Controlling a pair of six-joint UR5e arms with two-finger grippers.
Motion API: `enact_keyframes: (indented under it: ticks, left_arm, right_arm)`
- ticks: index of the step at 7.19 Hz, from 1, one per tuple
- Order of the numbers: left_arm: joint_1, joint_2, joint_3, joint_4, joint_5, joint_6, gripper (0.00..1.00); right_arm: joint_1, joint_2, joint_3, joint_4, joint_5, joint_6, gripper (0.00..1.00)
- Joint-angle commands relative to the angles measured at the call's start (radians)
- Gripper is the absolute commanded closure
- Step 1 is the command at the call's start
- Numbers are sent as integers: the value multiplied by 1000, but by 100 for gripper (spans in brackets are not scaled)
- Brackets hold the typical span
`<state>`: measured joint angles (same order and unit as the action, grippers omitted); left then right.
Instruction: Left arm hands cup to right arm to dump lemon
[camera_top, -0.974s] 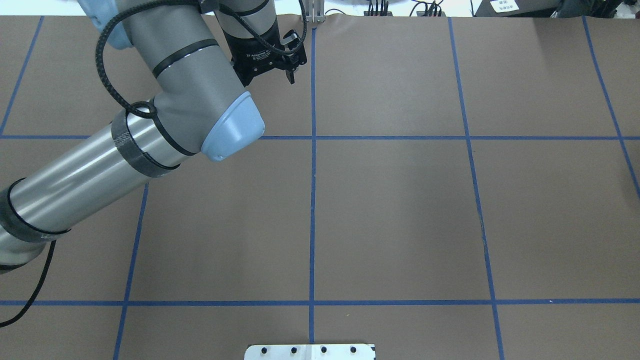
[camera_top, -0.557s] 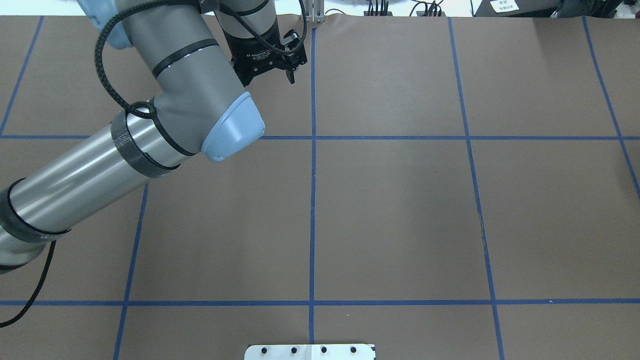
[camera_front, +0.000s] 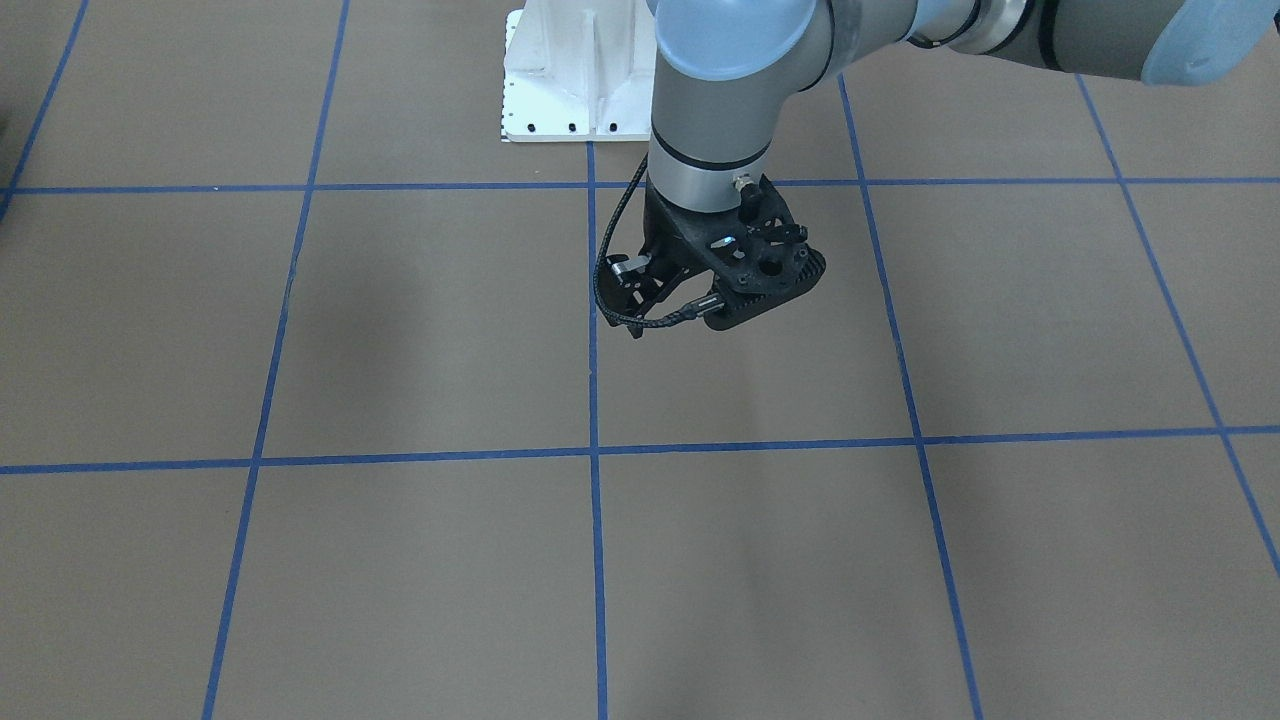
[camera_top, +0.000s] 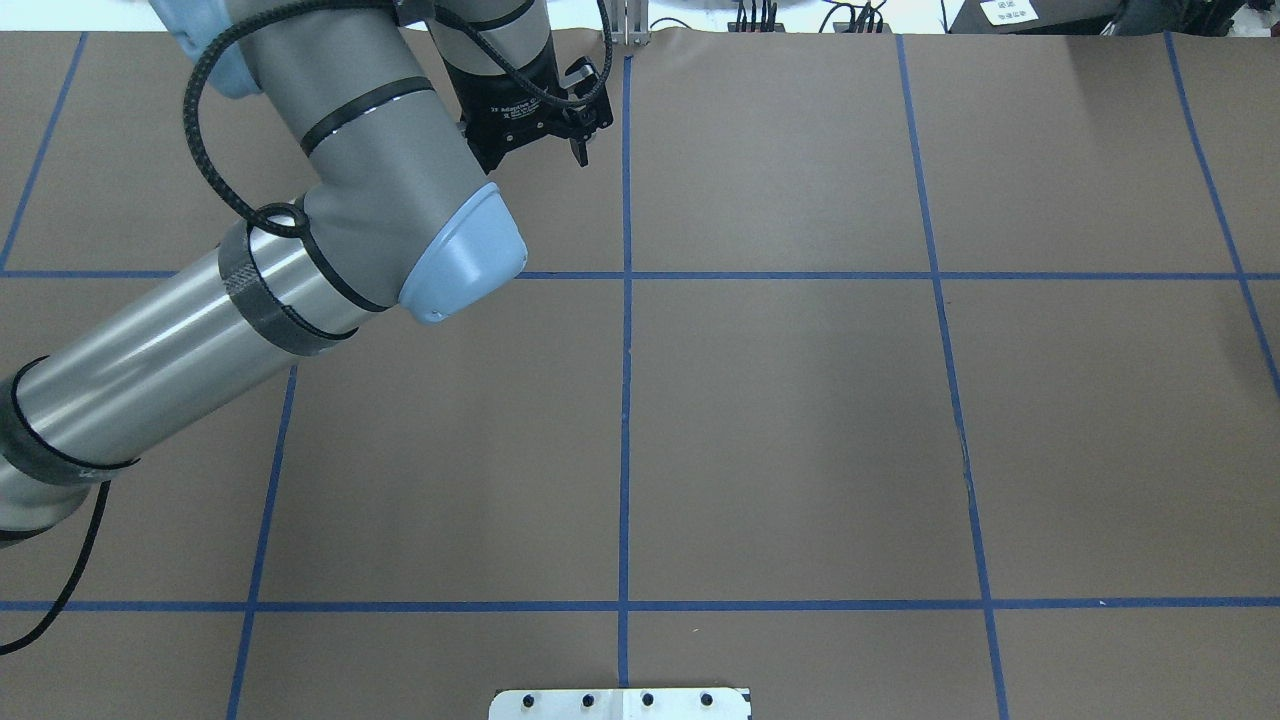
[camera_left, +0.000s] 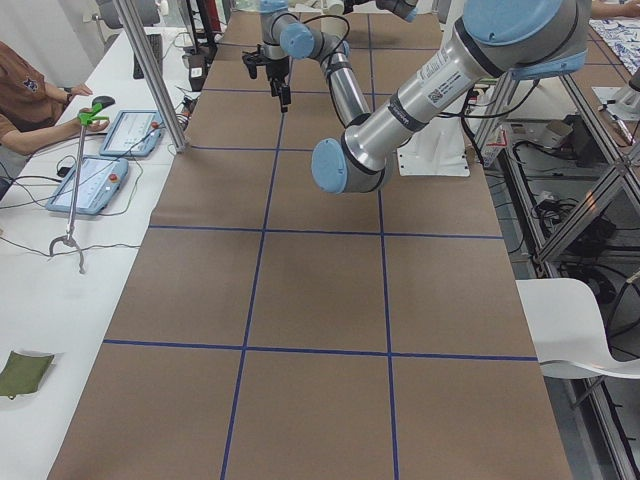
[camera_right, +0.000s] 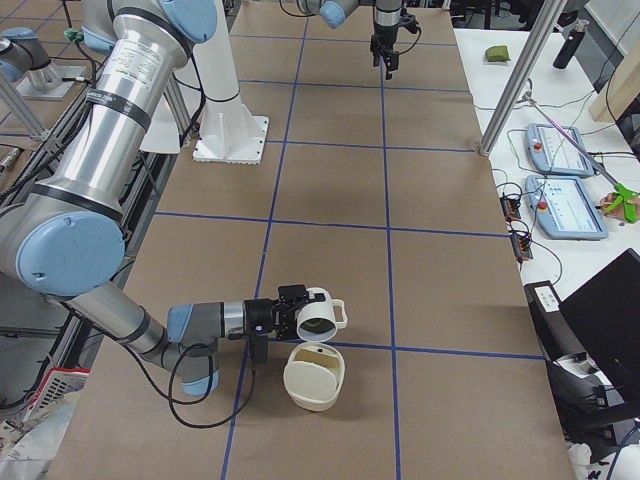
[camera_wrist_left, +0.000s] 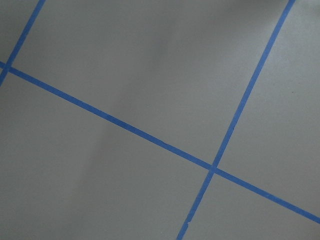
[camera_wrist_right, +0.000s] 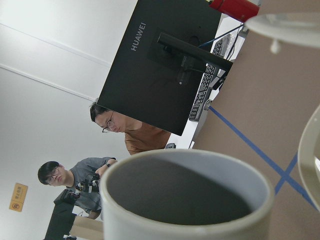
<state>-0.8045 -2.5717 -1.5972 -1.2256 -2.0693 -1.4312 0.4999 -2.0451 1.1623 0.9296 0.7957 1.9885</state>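
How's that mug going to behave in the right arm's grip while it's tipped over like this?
The cup looks like rigid, glazed ceramic, so it is probably slippery and breakable if dropped. It lies sideways at the right gripper, with its handle on the far side, so it may twist. Set down like this, it would likely roll.

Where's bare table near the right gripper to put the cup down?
Crowded only at the near tape line, where the cup at the right gripper is tilted above the cream bowl. Bare: the square between the cup and the operators' edge, and the squares toward the white base plate.
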Motion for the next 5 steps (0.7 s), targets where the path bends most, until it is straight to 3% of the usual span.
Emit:
enact_keyframes:
  ticks: [1, 5]
  left_arm:
    - [-4, 1, -9, 2, 0, 0, 0]
    - [-24, 1, -17, 11, 9, 2, 0]
  right_arm:
    - [0, 2, -9, 35, 13, 177, 74]
    - [5, 3, -61, 113, 14, 470, 75]
